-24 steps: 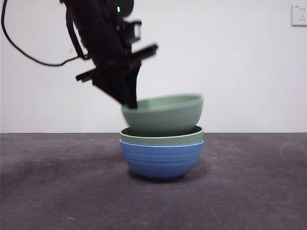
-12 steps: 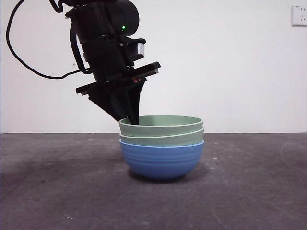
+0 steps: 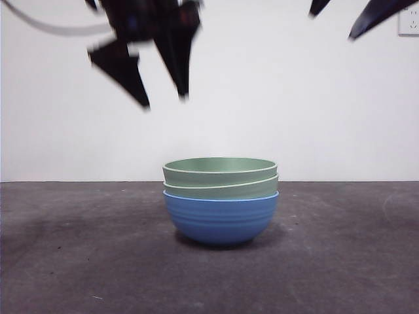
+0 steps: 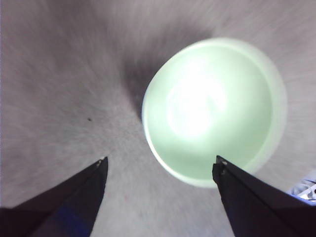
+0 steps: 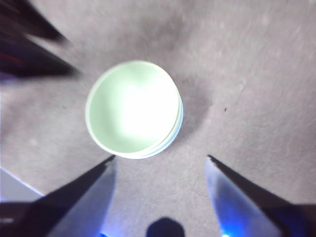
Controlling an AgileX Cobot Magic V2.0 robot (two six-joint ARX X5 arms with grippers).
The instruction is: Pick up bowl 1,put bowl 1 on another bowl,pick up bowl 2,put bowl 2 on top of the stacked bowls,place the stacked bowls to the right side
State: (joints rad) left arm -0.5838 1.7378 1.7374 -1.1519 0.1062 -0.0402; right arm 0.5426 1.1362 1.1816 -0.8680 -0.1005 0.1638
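The stacked bowls stand in the middle of the table: the blue bowl [image 3: 220,219] at the bottom, one pale green bowl [image 3: 220,190] nested in it and a second green bowl [image 3: 220,170] on top. My left gripper [image 3: 165,101] hangs open, high above the stack and a little to its left, holding nothing. The left wrist view shows the top green bowl [image 4: 212,111] beyond the open left gripper [image 4: 159,159]. My right gripper [image 3: 334,25] shows as black tips at the top right. In the right wrist view it [image 5: 161,157] is open above the stack [image 5: 132,108].
The dark grey table [image 3: 78,261] spreads bare on both sides of the stack. A white wall with a socket [image 3: 409,19] lies behind. The blurred left arm [image 5: 29,47] shows at a corner of the right wrist view.
The left gripper set the second green bowl down onto the stack, let go and rose with its jaws open. The right gripper's tips have come into view at the top right.
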